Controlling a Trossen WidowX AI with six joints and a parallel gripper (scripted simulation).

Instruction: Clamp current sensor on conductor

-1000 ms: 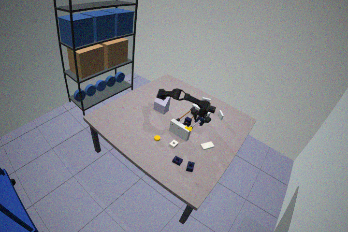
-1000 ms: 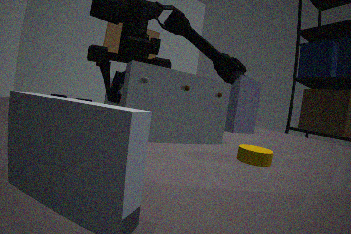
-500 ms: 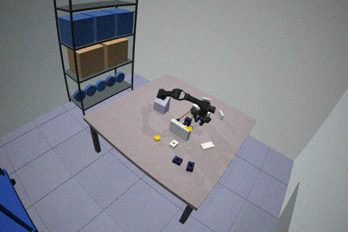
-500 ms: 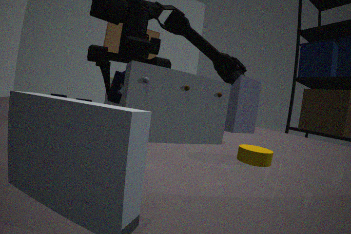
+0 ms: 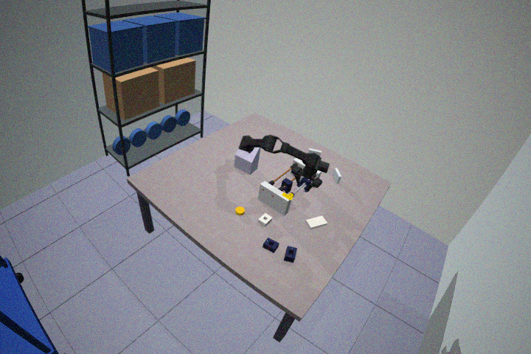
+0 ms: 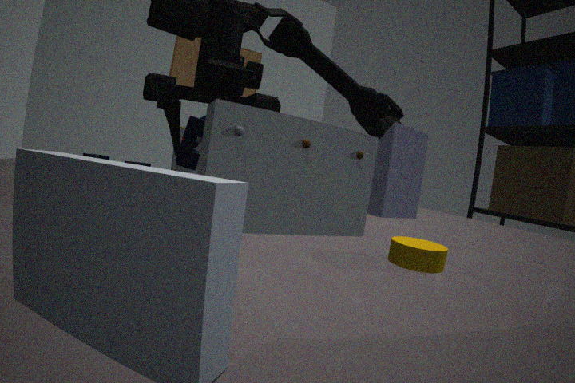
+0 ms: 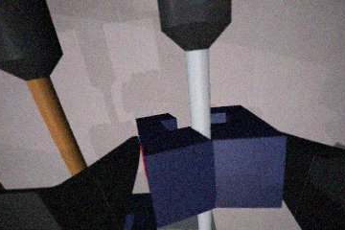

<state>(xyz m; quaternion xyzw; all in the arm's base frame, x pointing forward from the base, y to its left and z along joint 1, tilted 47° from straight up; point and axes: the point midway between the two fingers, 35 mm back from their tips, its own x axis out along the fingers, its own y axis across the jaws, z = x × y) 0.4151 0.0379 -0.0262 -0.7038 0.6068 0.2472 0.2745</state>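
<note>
The navy split-core sensor (image 7: 249, 174) (image 5: 304, 182) is between the fingers of my gripper (image 7: 192, 135) (image 5: 307, 179), which is shut on it. Its two halves stand at an angle, on either side of the pale conductor (image 7: 197, 86) (image 5: 301, 188). They meet at the near edge; the far ends are apart. A little red shows on the left half's outer side; the arrow cannot be made out. In the exterior view the sensor (image 6: 192, 137) is partly hidden by the upright board (image 6: 297, 194) (image 5: 270, 200). A yellow marker (image 5: 288, 195) is at the conductor's board end; its lettering is unreadable.
Copper conductors (image 7: 56, 122) (image 5: 280, 175) run left of the pale one. Another navy block (image 5: 286, 184) sits beside the sensor. A yellow disc (image 5: 240, 210) (image 6: 417, 254), a white holed block (image 5: 264, 220), a white plate (image 5: 316, 222) and two navy blocks (image 5: 271, 245) (image 5: 290, 255) lie in front of the board.
</note>
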